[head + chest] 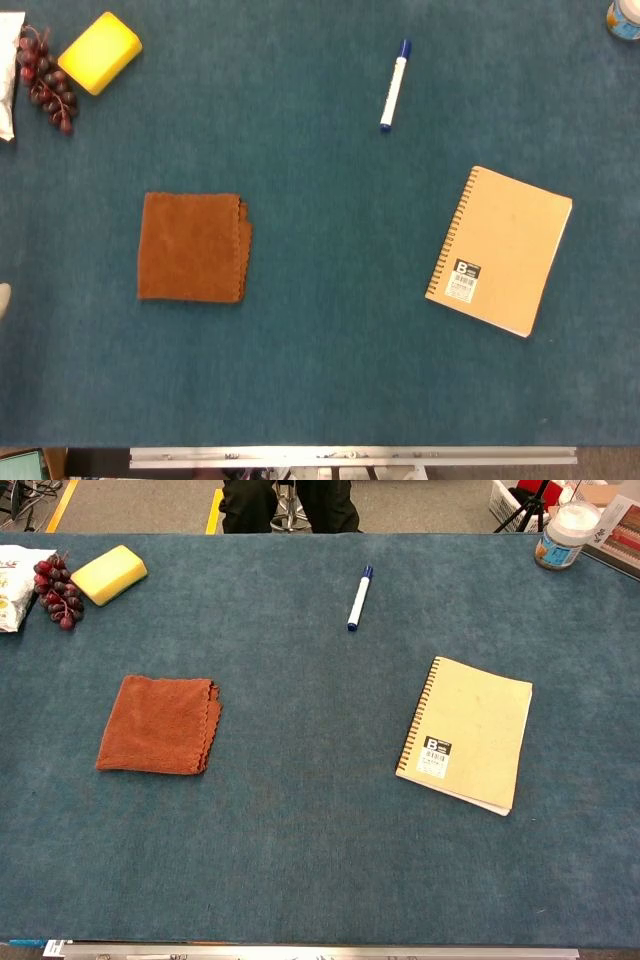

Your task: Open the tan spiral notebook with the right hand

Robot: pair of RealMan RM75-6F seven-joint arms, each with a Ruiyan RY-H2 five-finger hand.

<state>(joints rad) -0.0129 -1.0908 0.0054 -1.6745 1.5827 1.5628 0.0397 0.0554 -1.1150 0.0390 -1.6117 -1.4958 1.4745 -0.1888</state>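
Notebook lies closed on the table at about 3 o'clock, spiral on its left edge, tilted slightly clockwise. Marker sits at 12 o'clock, cloth at 9, sponge and grapes at 10. Only a fingertip of the left hand shows, so the hands' state cannot be told.

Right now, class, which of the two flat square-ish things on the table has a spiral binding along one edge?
The tan notebook, on the right. The folded brown cloth, on the left, has none.
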